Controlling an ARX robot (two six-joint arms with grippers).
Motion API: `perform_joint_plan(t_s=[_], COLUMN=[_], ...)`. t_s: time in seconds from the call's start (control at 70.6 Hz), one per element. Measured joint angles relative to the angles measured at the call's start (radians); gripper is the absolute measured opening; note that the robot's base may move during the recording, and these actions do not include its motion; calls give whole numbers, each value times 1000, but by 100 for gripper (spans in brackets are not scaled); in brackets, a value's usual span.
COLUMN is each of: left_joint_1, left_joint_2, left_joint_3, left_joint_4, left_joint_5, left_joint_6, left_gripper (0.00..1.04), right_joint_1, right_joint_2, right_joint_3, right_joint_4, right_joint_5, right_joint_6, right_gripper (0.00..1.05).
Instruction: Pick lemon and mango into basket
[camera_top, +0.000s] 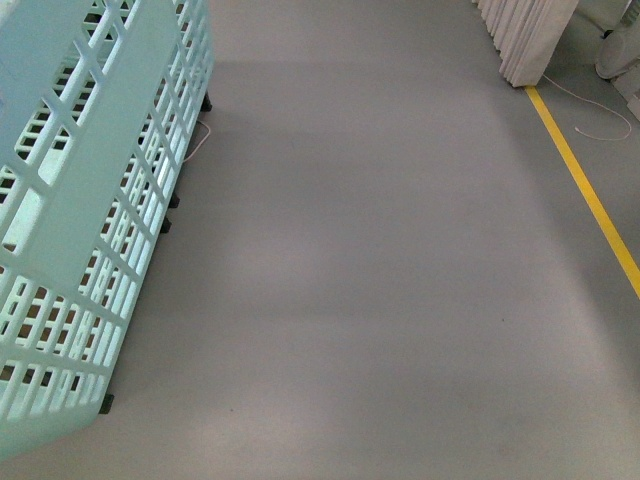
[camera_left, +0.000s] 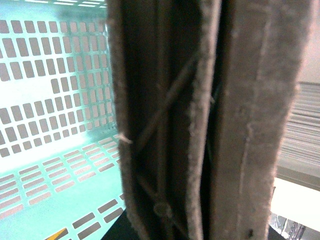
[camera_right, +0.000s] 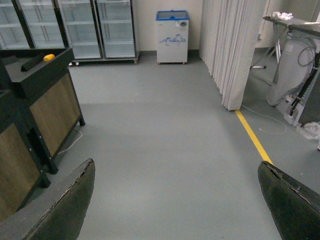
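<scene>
The turquoise basket fills the front view from 8 to 11 o'clock, above grey floor. The left claw's own dark fingers block the left wrist camera, so the left claw's grip cannot be told. The right claw gapes wide, empty. A small yellow object sits on a dark counter.

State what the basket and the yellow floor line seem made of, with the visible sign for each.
The basket: probably moulded plastic, pale turquoise, faintly glossy; its slotted lattice walls look formed in one piece. The yellow line: likely paint or tape, flat and matt on the grey floor.
</scene>
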Motion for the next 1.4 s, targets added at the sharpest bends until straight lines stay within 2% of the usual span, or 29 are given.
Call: perform_joint_plan(t_s=[0.226, 0.439, 1.401], left_joint_1=[-10, -5, -5], left_joint_2=[-1, -1, 0], left_joint_3=[0, 0, 1], left_joint_4=[0, 0, 1], left_joint_5=[25, -5, 0], left_joint_6=[-7, -4, 0], left_gripper=[16, 16, 16], right_joint_1=[0, 1, 1], right_joint_2=[0, 1, 1], right_joint_3=[0, 0, 0], right_joint_4=[0, 0, 0], right_joint_5=[2, 2, -1], right_joint_6=[0, 0, 0], right_gripper=[96, 96, 96])
